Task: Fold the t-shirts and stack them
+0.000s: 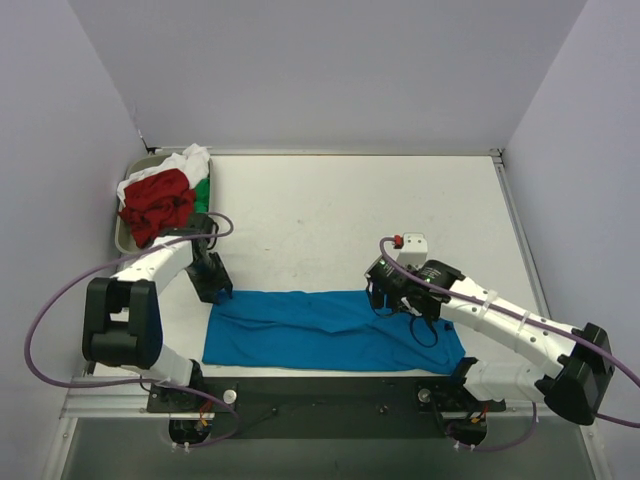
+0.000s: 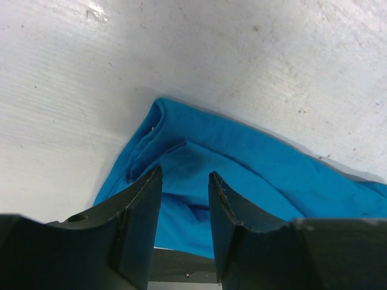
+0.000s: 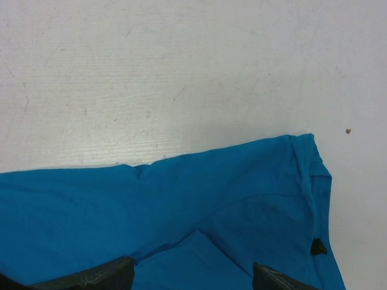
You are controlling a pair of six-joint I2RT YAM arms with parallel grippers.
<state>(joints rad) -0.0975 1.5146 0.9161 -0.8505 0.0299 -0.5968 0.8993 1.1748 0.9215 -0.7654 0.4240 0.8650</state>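
1. Spread t-shirt (image 1: 330,330) lies flat on the table (image 1: 350,210), under both grippers.
2. Left gripper (image 2: 184,178) is over the shirt's folded corner; bare table ahead of it.
3. Right gripper (image 3: 193,275) is over the opposite end; tag (image 3: 317,246) just to its right.
4. Heap of t-shirts (image 1: 160,200) is in the tray (image 1: 122,240), beyond the left gripper and well apart from the right.

White counter (image 1: 350,220), blue t-shirt (image 1: 330,330) lying flat along its near edge, grey tray (image 1: 122,243) at far-left corner

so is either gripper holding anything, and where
Nothing visibly held. Right gripper open above the blue t-shirt; left gripper straddles its left corner, jaws apart, cloth unlifted.
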